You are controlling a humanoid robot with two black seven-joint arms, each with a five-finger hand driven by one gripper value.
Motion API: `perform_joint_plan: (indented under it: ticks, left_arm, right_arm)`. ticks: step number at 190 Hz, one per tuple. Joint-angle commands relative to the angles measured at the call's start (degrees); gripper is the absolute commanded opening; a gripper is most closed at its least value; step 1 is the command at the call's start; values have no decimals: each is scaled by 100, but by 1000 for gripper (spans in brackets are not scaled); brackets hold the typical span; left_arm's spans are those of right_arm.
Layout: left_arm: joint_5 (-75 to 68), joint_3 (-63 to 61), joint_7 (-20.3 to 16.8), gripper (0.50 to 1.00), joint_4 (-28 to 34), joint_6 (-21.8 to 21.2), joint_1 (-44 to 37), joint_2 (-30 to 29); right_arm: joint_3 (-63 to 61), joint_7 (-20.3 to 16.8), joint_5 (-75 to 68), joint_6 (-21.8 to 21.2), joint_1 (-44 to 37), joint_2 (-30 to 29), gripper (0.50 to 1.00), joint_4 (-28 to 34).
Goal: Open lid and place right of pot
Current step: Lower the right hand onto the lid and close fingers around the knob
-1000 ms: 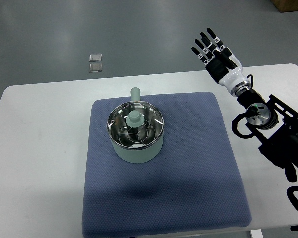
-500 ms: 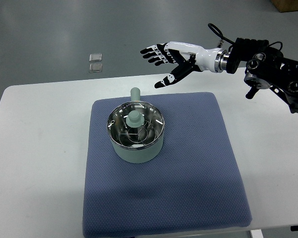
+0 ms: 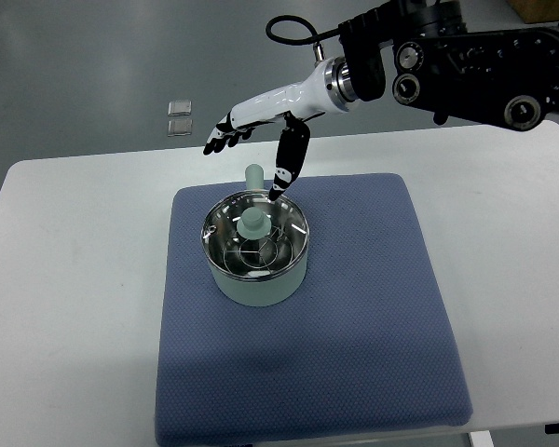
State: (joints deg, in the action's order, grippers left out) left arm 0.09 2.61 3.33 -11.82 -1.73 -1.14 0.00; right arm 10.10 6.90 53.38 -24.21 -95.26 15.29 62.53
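The right hand (image 3: 256,130) hangs with fingers spread and empty just beyond the far rim of the pot (image 3: 257,250), which sits lidded on the blue mat (image 3: 307,363). A descent off-centre could miss the lid knob (image 3: 253,222) and nudge the pot.

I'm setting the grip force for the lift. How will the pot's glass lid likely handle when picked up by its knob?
The lid looks like rigid glass with a metal rim, so probably stiff and breakable if dropped. Its small, smooth, round knob may slip in the right hand. Lying flat in the pot, it should lift straight up.
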Motion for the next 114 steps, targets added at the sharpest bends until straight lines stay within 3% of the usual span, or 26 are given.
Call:
perform_joint_plan:
  ticks: [1,23,51,54,69,114]
  left_arm:
    - [0,2,1,1000,-14,15,0,0]
    - [0,2,1,1000,-5,15,0,0]
    - [0,11,-8,1000,-5,15,0,0]
    - [0,11,1,1000,-5,15,0,0]
    - [0,11,1,1000,-5,15,0,0]
    - [0,11,1,1000,4,15,0,0]
  right_arm:
    - [203,13,410,329,-45,-176,921,5]
    - [414,83,771,645,16,-237,919,5]
    - [440,110,903,716,96,-237,901,14]
    - [440,153,911,733,148,-229,868,22]
    - [440,312,990,760,166,-229,832,49]
    - [519,532,1368,971,368,-255,801,119]
